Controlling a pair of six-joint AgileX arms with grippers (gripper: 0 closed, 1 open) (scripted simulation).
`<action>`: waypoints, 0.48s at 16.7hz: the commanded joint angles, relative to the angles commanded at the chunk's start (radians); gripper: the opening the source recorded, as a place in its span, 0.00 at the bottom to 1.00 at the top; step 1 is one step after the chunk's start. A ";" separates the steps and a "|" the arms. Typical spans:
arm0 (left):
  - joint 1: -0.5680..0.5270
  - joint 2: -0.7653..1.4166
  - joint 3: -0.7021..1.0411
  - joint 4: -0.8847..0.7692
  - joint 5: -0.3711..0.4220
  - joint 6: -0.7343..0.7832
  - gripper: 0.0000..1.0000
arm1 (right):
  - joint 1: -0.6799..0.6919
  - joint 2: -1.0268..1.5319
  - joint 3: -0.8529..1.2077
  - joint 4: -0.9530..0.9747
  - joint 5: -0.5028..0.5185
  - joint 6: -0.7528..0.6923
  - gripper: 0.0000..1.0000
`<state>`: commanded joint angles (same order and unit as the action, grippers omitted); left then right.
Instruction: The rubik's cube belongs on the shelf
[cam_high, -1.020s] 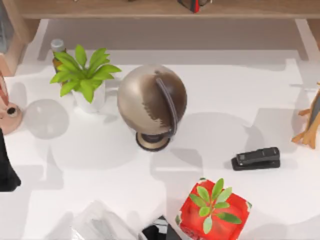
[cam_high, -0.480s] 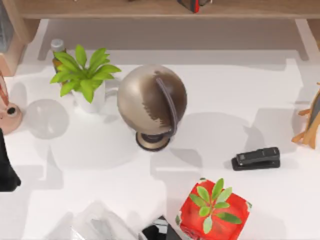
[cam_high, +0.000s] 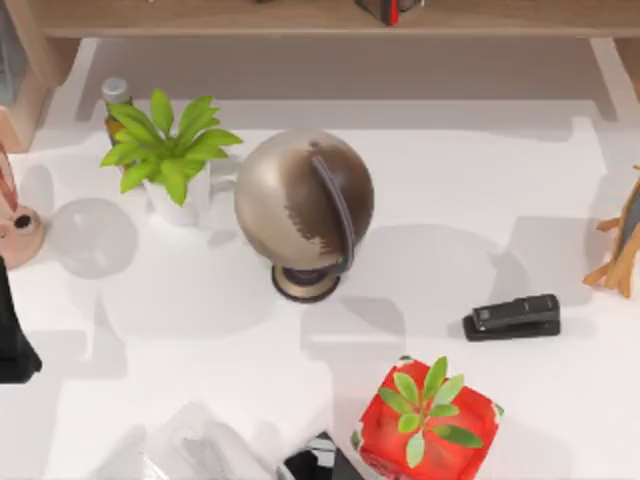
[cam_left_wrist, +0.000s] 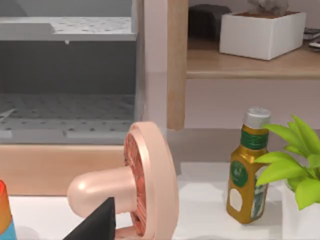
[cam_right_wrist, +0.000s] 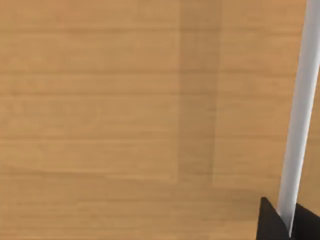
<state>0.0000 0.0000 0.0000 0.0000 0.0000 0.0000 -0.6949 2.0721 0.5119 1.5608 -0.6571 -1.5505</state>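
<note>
Right gripper (cam_right_wrist: 278, 224): just a dark tip at the edge of the right wrist view, over the light-tan wood of the floor (cam_right_wrist: 100, 115), with a thin white strip (cam_right_wrist: 300, 100) running past the tip. Can't tell how far it is open or whether it has hold of anything. In the top view the shelf (cam_high: 250, 18) spans the 12 o'clock edge. A small dark-and-red item (cam_high: 386, 9) sits on it just right of 12, cut by the frame. Can't tell if that is the rubik's cube, and no cube of coloured squares is identifiable on the table. Left gripper (cam_left_wrist: 97, 223): a dark wedge low in the left wrist view, grip state can't be told. The left arm (cam_high: 14, 330) is parked at the table's 9 o'clock edge. Just beyond that wedge stands a pink desk fan (cam_left_wrist: 135, 187). Past it are a gold bottle with a green label (cam_left_wrist: 246, 167) and, beside that, the green leaves of a potted plant (cam_left_wrist: 292, 160). In the top view the plant (cam_high: 168, 150) is at 10 o'clock with the bottle just behind it. A round shadow lies at 9 o'clock, near the plant. A brown globe on a stand (cam_high: 304, 205) is at table centre. A black stapler (cam_high: 512, 317) lies at 4 o'clock, well apart from the globe. A red patterned box with green leaves on top (cam_high: 428, 415) sits between 5 and 6 o'clock, near the stapler. A wooden figure (cam_high: 620, 245) is at the 3 o'clock edge, cut by the frame.
</note>
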 joint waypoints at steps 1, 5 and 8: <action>0.000 0.000 0.000 0.000 0.000 0.000 1.00 | -0.011 -0.007 -0.018 0.013 -0.012 0.000 0.00; 0.000 0.000 0.000 0.000 0.000 0.000 1.00 | -0.017 -0.010 -0.027 0.019 -0.018 -0.001 0.00; 0.000 0.000 0.000 0.000 0.000 0.000 1.00 | -0.017 -0.010 -0.027 0.019 -0.018 -0.001 0.23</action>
<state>0.0000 0.0000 0.0000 0.0000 0.0000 0.0000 -0.7117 2.0618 0.4851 1.5801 -0.6746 -1.5514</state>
